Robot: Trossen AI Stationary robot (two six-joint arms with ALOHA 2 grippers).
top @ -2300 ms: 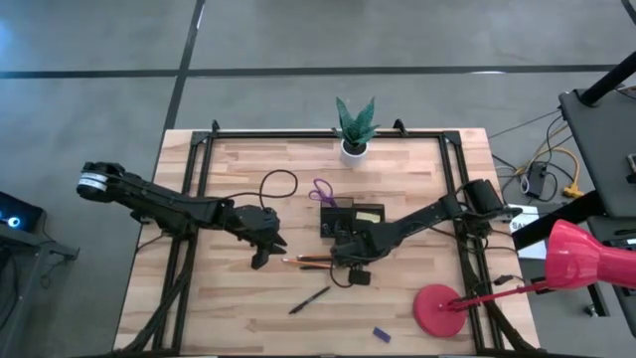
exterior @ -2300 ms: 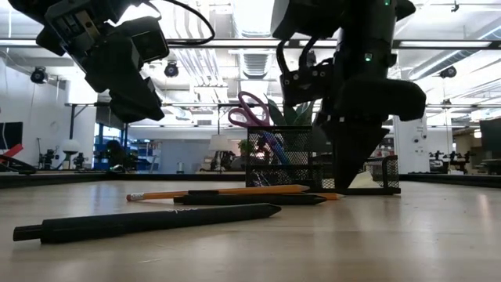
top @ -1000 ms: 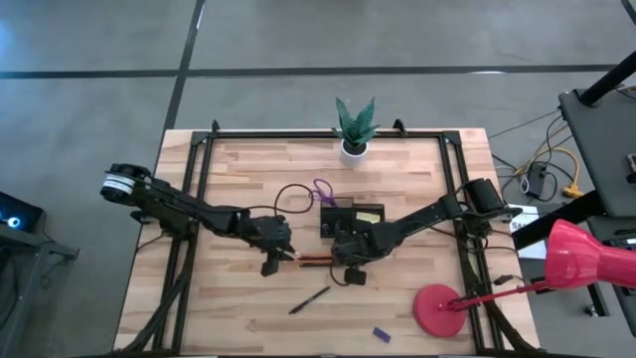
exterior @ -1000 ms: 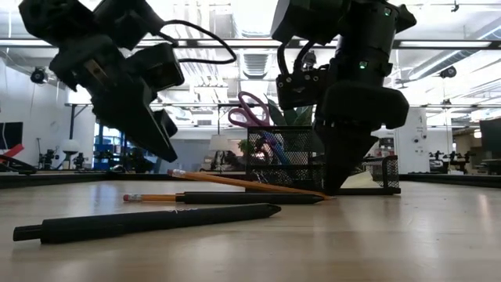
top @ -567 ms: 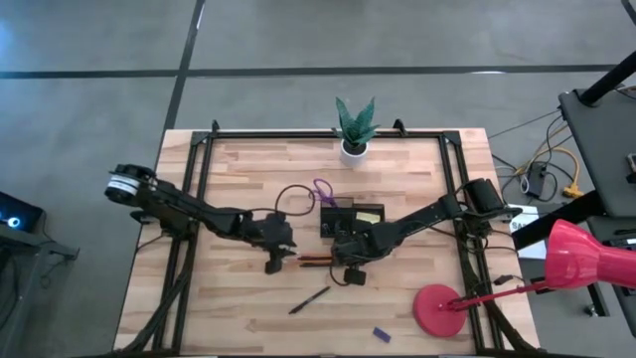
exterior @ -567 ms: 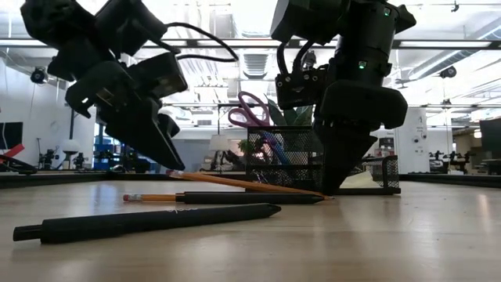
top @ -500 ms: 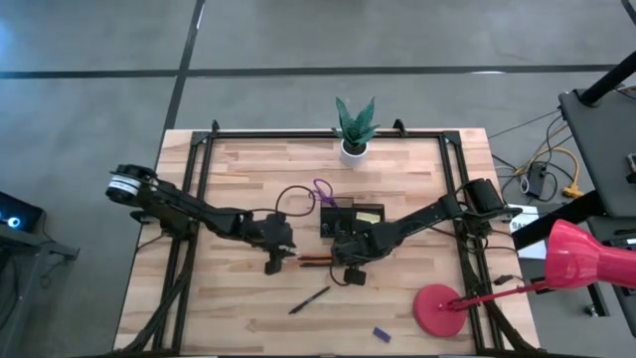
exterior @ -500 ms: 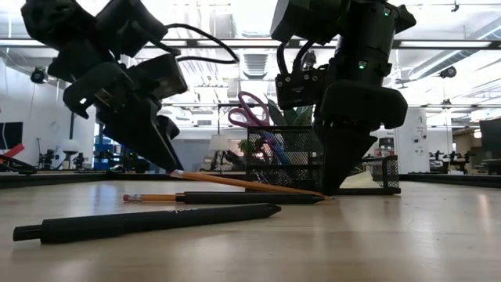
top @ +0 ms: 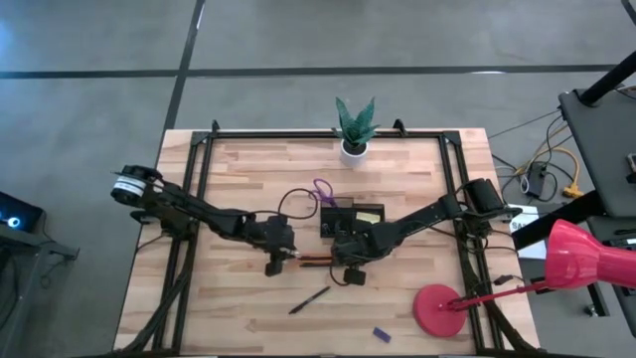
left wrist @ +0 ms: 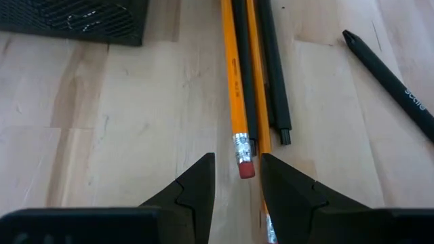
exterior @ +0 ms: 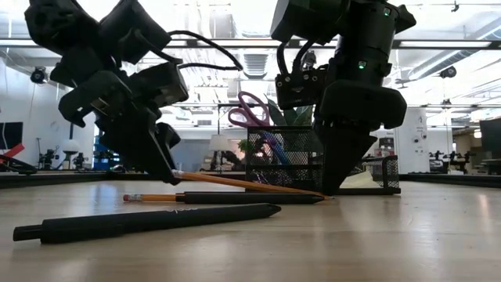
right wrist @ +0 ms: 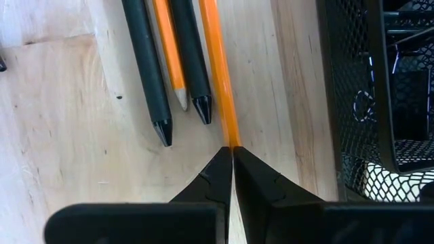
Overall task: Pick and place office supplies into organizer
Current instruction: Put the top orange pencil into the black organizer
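Observation:
An orange pencil (exterior: pixel 243 184) slants above the table between my two grippers, eraser end raised. My right gripper (right wrist: pixel 232 149) is shut on its pointed end beside the black mesh organizer (top: pixel 353 217), which holds purple scissors (exterior: pixel 250 110). My left gripper (left wrist: pixel 237 158) is open, its fingers on either side of the eraser end (left wrist: pixel 245 166); gaps show on both sides. A second orange pencil (left wrist: pixel 261 74) and two black pens (right wrist: pixel 146 68) lie flat under the slanting pencil. Another black pen (top: pixel 309 299) and a blue eraser (top: pixel 381 335) lie nearer the front edge. My right gripper pinches the pencil's pointed end (right wrist: pixel 229 132) between its two fingertips. The fingers come from above, pointing steeply down, in line with the pencil. That end sits low at the table (exterior: pixel 322 193), while the eraser end is raised clear of the wood.
A potted plant (top: pixel 355 129) stands at the far edge. A red lamp's round base (top: pixel 437 308) sits at the front right. Bare wood lies at the table's left and near sides. A black cable loops above my left wrist (top: pixel 295 196).
My left gripper has sunk a good way and tipped, so that its fingers now stand about the pencil's raised eraser end. The pencil's eraser end has risen and my right gripper has kept still.

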